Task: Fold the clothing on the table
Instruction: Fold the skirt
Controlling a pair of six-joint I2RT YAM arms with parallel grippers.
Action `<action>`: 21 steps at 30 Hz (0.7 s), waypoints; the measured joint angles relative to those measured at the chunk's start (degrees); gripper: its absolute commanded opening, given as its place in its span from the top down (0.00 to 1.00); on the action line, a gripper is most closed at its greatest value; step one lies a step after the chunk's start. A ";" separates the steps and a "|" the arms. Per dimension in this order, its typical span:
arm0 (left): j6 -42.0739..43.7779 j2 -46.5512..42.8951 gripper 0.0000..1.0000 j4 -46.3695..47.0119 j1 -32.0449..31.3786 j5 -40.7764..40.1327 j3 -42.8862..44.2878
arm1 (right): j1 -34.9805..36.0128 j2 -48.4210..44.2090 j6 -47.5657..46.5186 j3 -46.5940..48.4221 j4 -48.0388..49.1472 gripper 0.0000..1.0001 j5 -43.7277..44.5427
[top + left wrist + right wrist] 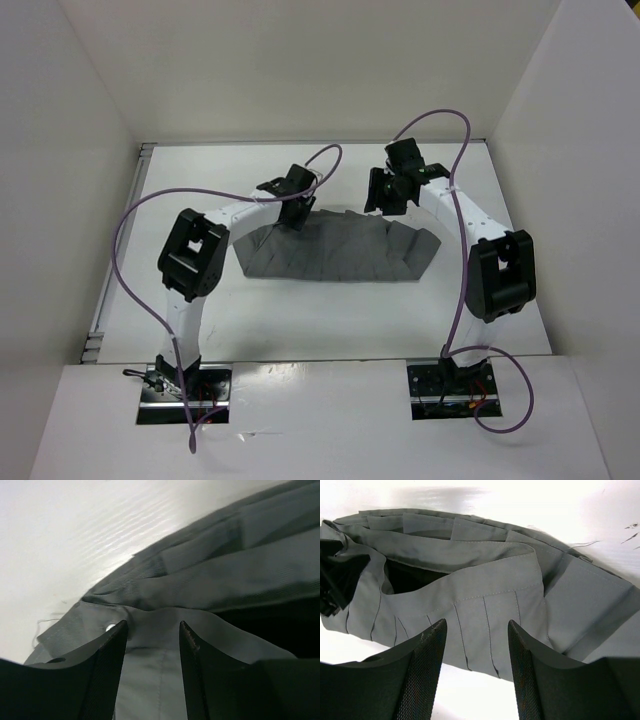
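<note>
At the left tool (152,626): fingers partly apart, straddling a raised fold at the skirt's (340,250) far edge. Cloth lies in the gap, and nothing looks pinched.
Right tool (477,624): fingers apart, holding nothing, hanging well above the cloth (470,587).
Skirt: lies folded over on itself on the desk (300,320), between the two arms and well clear of the walls.
Waist opening: gapes a little, showing dark lining (405,577).
Handling: probably light, soft and limp. The pleats will likely splay when lifted. It is not fragile, and may slide on the smooth desk.
Where to hold: the stitched waistband near its two ends, the firmest part, taking both layers.
Risk: catching the top layer alone would open the waist instead of carrying the fold.
</note>
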 measured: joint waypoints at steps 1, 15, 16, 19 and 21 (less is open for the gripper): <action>-0.02 0.72 0.50 0.00 0.00 -1.86 0.00 | 0.00 0.00 0.00 0.00 -0.02 0.43 0.02; -0.04 1.51 0.77 0.02 0.07 -11.28 0.00 | 0.00 0.20 -0.61 0.00 -0.33 0.43 0.00; 0.00 1.57 0.87 0.02 0.07 -11.39 0.00 | 0.00 0.31 -0.61 0.00 -0.33 0.43 -0.02; -0.22 2.16 1.00 0.13 0.07 -11.85 0.00 | -0.02 0.70 -0.63 -0.02 -0.35 0.43 -0.04; -0.11 2.86 1.00 0.07 0.07 -11.96 0.02 | -0.07 0.72 -0.59 -0.09 -0.35 0.43 -0.02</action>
